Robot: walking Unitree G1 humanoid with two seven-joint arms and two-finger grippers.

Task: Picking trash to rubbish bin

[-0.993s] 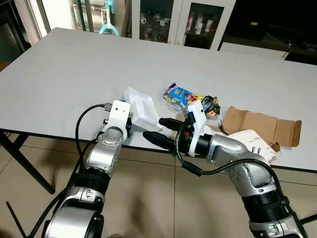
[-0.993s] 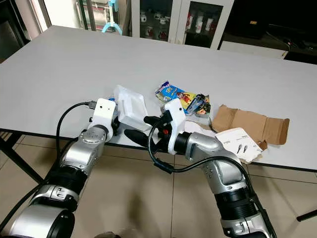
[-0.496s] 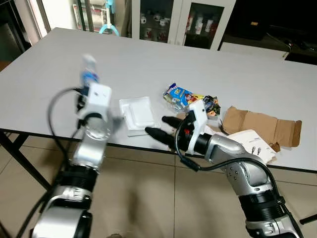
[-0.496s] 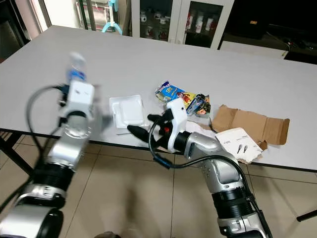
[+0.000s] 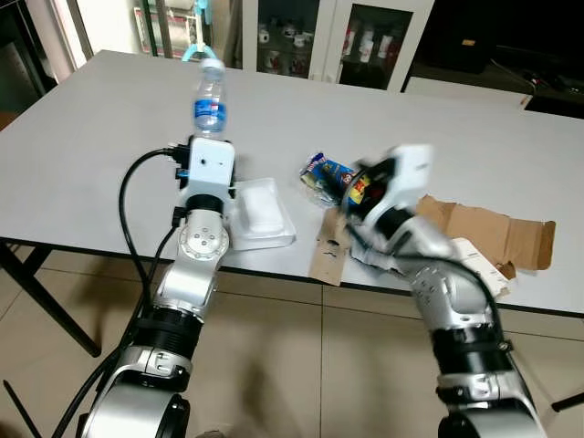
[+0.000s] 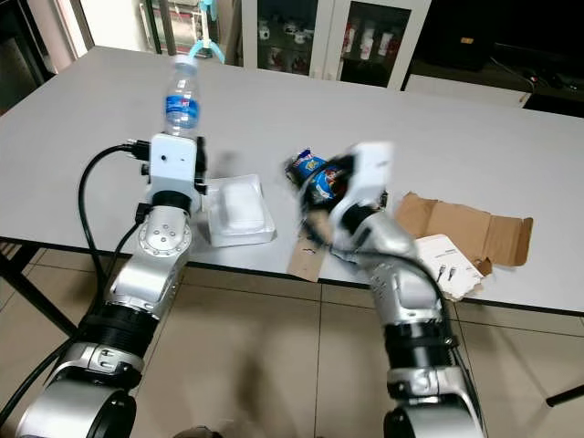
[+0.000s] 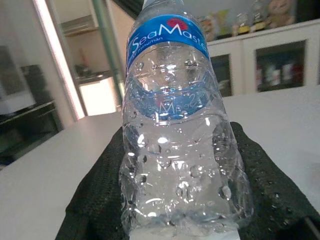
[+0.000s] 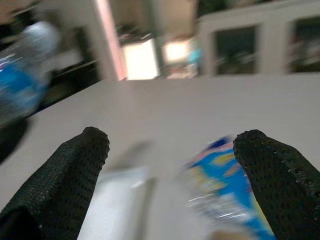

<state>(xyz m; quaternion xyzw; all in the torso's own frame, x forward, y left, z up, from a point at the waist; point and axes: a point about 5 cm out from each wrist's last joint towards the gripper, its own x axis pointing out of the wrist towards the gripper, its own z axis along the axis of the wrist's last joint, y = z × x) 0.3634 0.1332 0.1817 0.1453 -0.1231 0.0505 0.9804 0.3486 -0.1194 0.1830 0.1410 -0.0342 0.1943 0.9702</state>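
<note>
Left gripper (image 7: 185, 220) has its two black fingers (image 7: 100, 200) clamped on either side of the lower body of a clear water bottle (image 7: 177, 130), blue label above the grip, bottle upright and raised above the table (image 5: 109, 128), cap end up. Just beside and below that grip lies a white foam tray (image 5: 260, 214) near the table's front edge. Right gripper (image 8: 172, 180) is blurred from motion, fingers (image 8: 65, 170) spread wide apart and holding nothing, pointing level, well above a blue snack wrapper (image 8: 225, 185) lying on the table. Beyond that wrapper sit a flattened brown cardboard piece (image 5: 484, 228) and a white leaflet, further toward the robot's right. No rubbish bin can be made out. Judged step: carrying the bottle off while the right arm swings over the wrapper. To do it well: keep the bottle vertical with the squeeze low on the body so it doesn't slip, slow the right arm before closing, centre the wrapper between the tips and press down to the table so the thin foil gets pinched.
</note>
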